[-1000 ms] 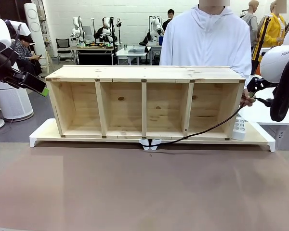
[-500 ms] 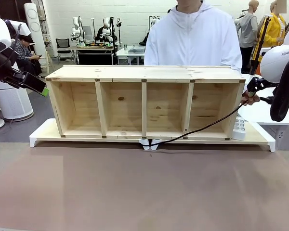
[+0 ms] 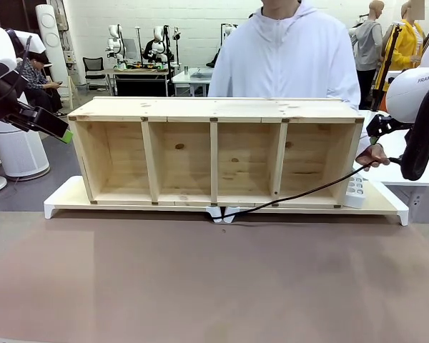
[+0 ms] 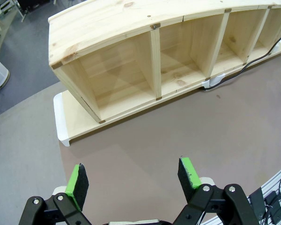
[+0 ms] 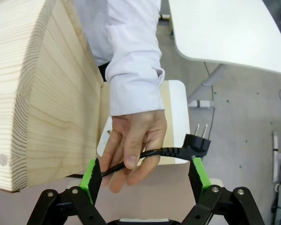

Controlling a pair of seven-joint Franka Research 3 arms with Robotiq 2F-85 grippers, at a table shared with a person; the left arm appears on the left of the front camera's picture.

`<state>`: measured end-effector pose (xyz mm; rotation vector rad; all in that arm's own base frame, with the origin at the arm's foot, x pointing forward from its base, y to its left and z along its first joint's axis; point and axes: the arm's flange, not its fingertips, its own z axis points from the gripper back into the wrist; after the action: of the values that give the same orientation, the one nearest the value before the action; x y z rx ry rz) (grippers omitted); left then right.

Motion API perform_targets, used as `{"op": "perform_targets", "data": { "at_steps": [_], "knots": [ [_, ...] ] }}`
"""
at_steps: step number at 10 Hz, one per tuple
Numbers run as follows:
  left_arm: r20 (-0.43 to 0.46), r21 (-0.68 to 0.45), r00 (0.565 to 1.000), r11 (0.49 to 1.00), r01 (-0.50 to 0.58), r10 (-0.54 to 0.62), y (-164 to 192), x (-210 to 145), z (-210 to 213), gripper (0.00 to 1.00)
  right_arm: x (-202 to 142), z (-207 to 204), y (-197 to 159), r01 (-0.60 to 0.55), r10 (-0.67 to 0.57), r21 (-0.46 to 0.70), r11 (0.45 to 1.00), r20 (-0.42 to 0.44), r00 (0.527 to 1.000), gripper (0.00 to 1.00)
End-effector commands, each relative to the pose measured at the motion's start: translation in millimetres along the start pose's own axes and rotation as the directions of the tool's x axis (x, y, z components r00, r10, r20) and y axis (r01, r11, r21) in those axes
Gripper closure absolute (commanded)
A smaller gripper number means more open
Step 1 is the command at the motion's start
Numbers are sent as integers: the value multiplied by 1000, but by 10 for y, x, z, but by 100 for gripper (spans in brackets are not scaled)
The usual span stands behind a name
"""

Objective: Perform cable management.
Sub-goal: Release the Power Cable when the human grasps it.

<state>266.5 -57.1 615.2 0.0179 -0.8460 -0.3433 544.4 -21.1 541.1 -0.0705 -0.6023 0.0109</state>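
The cable [image 3: 300,192] is a thin black cord running from under the front middle of the wooden shelf [image 3: 214,108] up to the right, past the shelf's right end. There a person's hand [image 5: 133,140] holds it just behind its black plug [image 5: 198,144]. My right gripper [image 5: 145,174] is open, and the held cable [image 5: 166,152] crosses just beyond its green pads [image 5: 92,174]. In the front view this right gripper [image 3: 373,137] hovers by the hand [image 3: 375,154]. My left gripper [image 4: 132,177] is open and empty above the brown table, high at the far left [image 3: 64,133].
The shelf stands on a pale wooden base board [image 3: 64,197] with a white clip [image 3: 224,213] at its front middle. A white power strip [image 3: 354,189] lies at the shelf's right end. The person stands behind the shelf. A white table [image 5: 225,28] is off to the right.
The person has shifted to the left behind the shelf, and the hand with the cable has dropped a little. Both arms have kept still.
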Motion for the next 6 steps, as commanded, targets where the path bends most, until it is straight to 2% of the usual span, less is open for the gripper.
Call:
{"op": "perform_targets", "data": {
  "at_steps": [1, 6],
  "knots": [
    [0, 0, 1000, 1000, -4, 4, 6, 2, -4, 0, -1, -1, 2, 0, 0, 1, 1000, 0, 1000, 4],
    [0, 0, 1000, 1000, -4, 4, 6, 2, -4, 0, -1, -1, 2, 0, 0, 1, 1000, 0, 1000, 4]
  ]
}}
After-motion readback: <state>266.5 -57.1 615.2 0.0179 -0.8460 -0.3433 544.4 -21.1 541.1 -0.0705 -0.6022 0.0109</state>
